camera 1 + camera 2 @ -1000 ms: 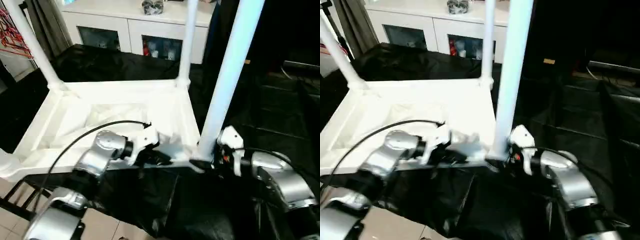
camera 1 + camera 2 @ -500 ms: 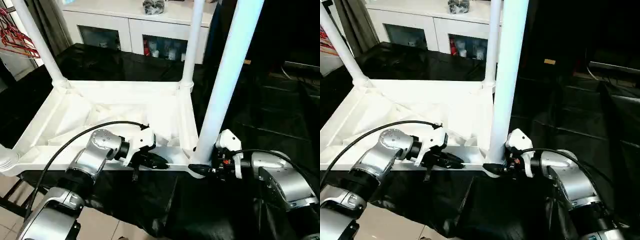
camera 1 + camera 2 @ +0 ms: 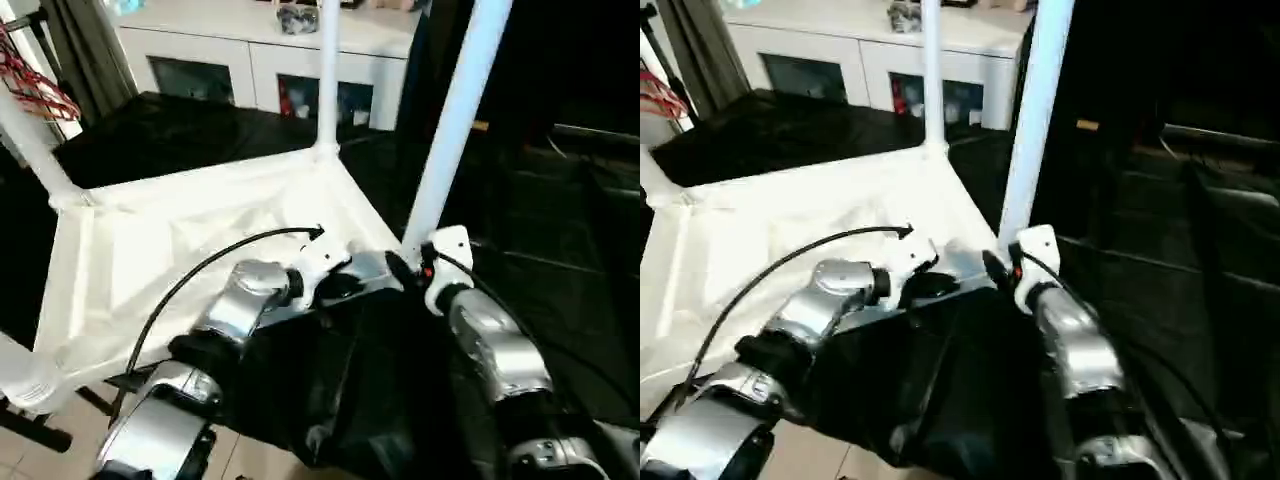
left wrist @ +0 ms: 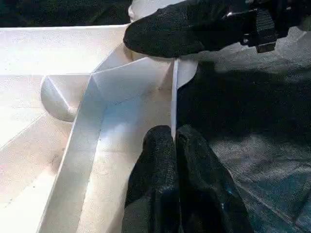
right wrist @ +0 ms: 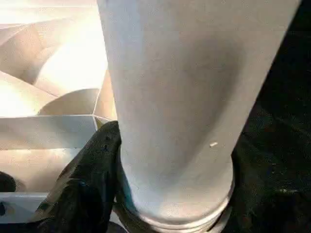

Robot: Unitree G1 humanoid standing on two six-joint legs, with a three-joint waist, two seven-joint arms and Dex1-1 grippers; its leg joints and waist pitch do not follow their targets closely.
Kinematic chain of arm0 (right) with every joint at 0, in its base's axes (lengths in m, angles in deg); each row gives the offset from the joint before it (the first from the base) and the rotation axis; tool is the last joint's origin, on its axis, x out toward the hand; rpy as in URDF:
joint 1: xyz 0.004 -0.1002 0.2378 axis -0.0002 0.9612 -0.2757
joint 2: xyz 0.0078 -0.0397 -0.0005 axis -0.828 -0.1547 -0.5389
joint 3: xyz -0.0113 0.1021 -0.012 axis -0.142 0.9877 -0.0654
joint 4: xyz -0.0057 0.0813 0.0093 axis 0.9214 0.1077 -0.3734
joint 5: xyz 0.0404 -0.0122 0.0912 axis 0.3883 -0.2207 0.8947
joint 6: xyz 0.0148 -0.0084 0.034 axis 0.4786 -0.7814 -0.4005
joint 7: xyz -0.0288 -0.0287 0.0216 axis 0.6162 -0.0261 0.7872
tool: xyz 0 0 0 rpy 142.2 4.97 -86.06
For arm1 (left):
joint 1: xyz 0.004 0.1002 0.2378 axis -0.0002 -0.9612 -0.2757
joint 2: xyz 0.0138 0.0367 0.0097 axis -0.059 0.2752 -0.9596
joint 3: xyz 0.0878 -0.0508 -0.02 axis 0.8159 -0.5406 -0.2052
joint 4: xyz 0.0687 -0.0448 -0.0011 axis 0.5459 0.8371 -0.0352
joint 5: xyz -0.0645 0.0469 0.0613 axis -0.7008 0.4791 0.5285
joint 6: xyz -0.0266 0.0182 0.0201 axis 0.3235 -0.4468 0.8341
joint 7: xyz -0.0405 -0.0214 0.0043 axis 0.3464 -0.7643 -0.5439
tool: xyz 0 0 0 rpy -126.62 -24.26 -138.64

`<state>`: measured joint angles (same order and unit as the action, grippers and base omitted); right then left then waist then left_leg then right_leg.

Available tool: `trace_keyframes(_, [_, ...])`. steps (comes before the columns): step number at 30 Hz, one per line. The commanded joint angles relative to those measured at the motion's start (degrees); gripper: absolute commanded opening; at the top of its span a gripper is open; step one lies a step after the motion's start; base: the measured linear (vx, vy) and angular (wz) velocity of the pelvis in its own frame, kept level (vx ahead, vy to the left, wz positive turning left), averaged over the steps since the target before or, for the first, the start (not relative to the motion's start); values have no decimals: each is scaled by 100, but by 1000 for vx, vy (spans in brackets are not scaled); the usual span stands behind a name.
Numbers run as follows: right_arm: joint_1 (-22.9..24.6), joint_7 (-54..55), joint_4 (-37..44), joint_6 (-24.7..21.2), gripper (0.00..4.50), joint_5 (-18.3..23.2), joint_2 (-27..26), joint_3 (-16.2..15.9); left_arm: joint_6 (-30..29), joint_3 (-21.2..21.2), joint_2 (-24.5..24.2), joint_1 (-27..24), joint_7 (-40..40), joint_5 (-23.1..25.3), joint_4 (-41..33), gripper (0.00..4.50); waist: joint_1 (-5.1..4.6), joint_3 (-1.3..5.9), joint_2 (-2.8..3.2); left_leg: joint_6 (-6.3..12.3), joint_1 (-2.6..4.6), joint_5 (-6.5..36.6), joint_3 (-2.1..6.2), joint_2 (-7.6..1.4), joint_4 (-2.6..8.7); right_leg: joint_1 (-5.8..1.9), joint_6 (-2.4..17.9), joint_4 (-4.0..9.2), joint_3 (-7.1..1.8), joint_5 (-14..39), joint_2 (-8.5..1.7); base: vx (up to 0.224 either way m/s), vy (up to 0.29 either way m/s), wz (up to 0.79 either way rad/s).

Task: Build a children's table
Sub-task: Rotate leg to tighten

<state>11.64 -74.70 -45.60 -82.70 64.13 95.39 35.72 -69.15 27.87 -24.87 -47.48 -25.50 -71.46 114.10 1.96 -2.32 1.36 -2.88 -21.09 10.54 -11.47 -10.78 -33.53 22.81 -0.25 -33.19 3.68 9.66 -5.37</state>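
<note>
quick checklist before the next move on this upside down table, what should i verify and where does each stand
1. Left gripper pinched on the table's near rim: ok.
2. Right gripper around the base of the near-right leg: ok; its jaws flank the tube.
3. That leg fully seated in its corner socket: cannot tell.
4. Far legs standing upright in their sockets: ok.
5. Table top lying flat on the black cover: cannot tell.

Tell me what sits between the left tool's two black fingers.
In the left wrist view, the left tool is shut on the thin upright rim of the table top; that white edge runs up from between the fingers.
</note>
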Motion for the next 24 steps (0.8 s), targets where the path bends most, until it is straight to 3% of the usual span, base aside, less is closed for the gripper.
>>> trace_keyframes(1, [73,-502,13,-9,343,67,-413,-477,127,92,237,16,143,-25,-157,0,10,314,-58,153,62,1616,137,-211,442,-211,1056,447,-212,1900,-303,0,0,0])
trace_keyframes(6, [73,-625,46,57,385,69,-396,-450,320,123,151,-57,-126,-17,-189,0,4,314,-56,191,56,1618,134,-216,443,-219,1108,436,-214,1815,-308,0,0,0])
trace_keyframes(8, [121,-855,178,33,409,27,-127,-603,492,191,-15,-156,-430,-67,-332,0,8,311,-53,186,64,1622,137,-226,449,-217,1121,436,-214,1799,-311,0,0,0])
trace_keyframes(9, [121,-855,178,33,409,27,-127,-603,492,191,-15,-156,-430,-67,-332,0,11,312,-56,192,60,1629,140,-228,450,-228,1125,430,-210,1790,-309,0,0,0])
trace_keyframes(11, [305,-1785,623,-28,409,105,499,-857,557,284,-343,-348,-1142,-244,-632,0,21,307,-52,263,41,1584,132,-230,445,-250,1108,429,-218,1725,-309,0,0,0])
trace_keyframes(13, [353,-2012,720,-34,409,139,628,-903,581,308,-407,-379,-1266,-262,-676,0,34,324,-63,330,50,1516,125,-235,432,-256,1125,412,-226,1621,-314,0,0,0])
trace_keyframes(14, [414,-2349,835,-46,409,197,810,-942,606,332,-498,-408,-1414,-262,-719,0,43,331,-41,368,65,1380,110,-246,419,-229,1246,387,-232,1378,-312,0,0,0])
trace_keyframes(16, [414,-2349,835,-46,409,197,810,-942,606,332,-498,-408,-1414,-262,-719,0,47,337,-42,395,47,1253,108,-244,410,-247,1324,356,-225,1193,-304,0,0,0])
trace_keyframes(17, [537,-3228,1080,-87,394,343,1323,-1030,674,370,-746,-454,-1873,-297,-789,0,47,333,-29,405,46,1273,113,-240,412,-266,1347,359,-214,1169,-290,0,0,0])
trace_keyframes(20, [543,-3610,1140,-88,373,379,1571,-1051,700,396,-886,-465,-2168,-337,-831,0,80,335,-38,484,48,1201,96,-263,400,-265,1452,325,-208,967,-286,0,0,0])
trace_keyframes(24, [557,-4184,1297,-154,340,412,1979,-1242,700,458,-1124,-487,-2547,-384,-935,0,113,319,-53,438,66,1325,89,-277,404,-258,1425,342,-215,1296,-300,0,0,0])
